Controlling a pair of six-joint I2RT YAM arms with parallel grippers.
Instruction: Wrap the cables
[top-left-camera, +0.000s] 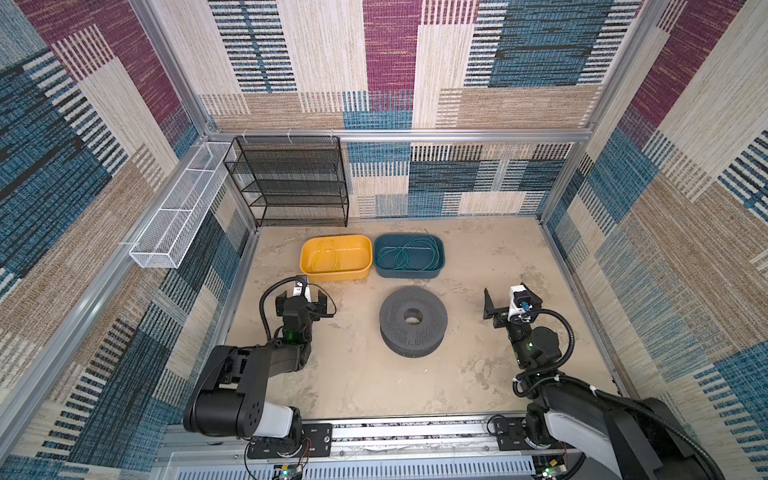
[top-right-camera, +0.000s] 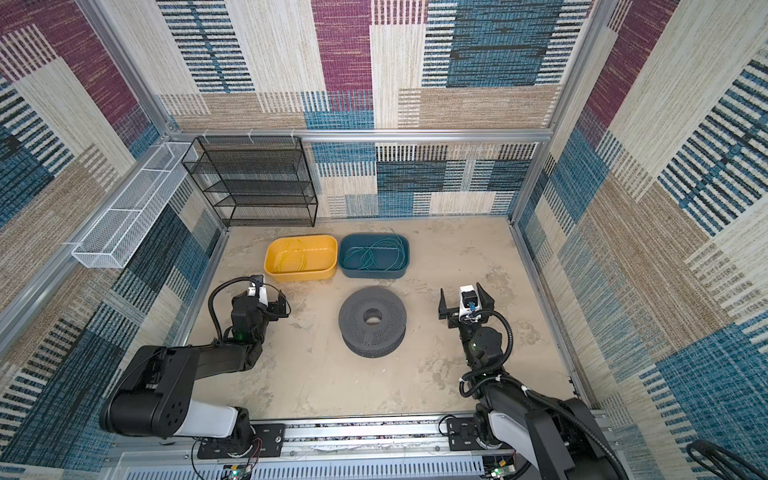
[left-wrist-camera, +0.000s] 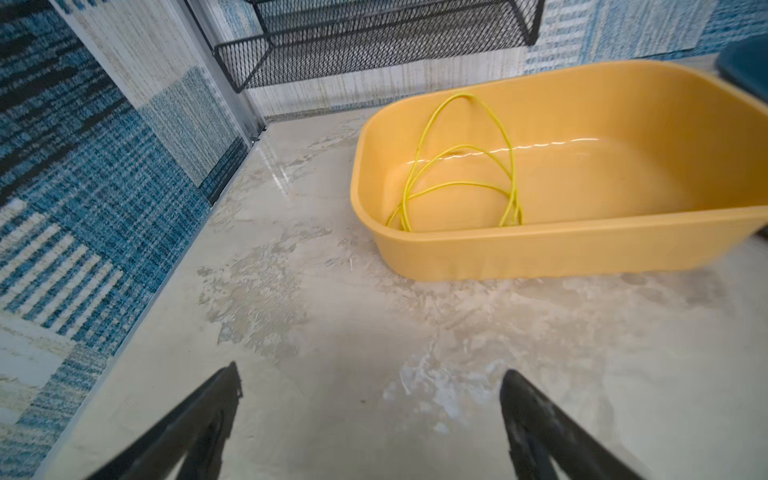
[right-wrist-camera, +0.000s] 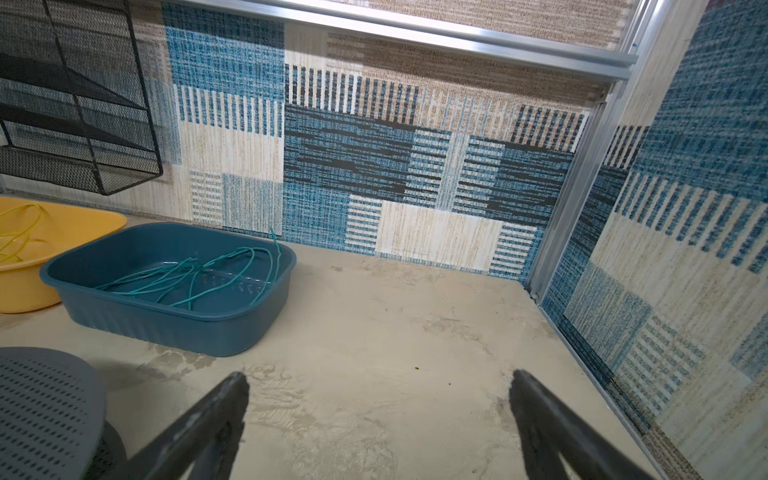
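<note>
A thin yellow cable (top-left-camera: 322, 257) (left-wrist-camera: 461, 174) lies in loose loops inside a yellow tub (top-left-camera: 336, 273) at the back of the table. Beside it, a teal-green cable (top-left-camera: 405, 253) (right-wrist-camera: 199, 278) lies tangled in a dark blue tub (top-left-camera: 409, 273), one end poking over the far rim. A grey perforated spool (top-left-camera: 413, 322) stands in front of the tubs, mid-table. My left gripper (top-left-camera: 302, 296) (left-wrist-camera: 371, 374) hovers open just in front of the yellow tub, nothing between its fingers. My right gripper (top-left-camera: 512, 301) (right-wrist-camera: 379, 378) is open and empty, to the right of the spool.
A black mesh shelf rack (top-left-camera: 291, 183) stands against the back wall, left of centre. A white mesh basket (top-left-camera: 178, 216) hangs along the left wall. Patterned walls close in three sides, and a metal rail (top-left-camera: 415, 432) runs along the front edge.
</note>
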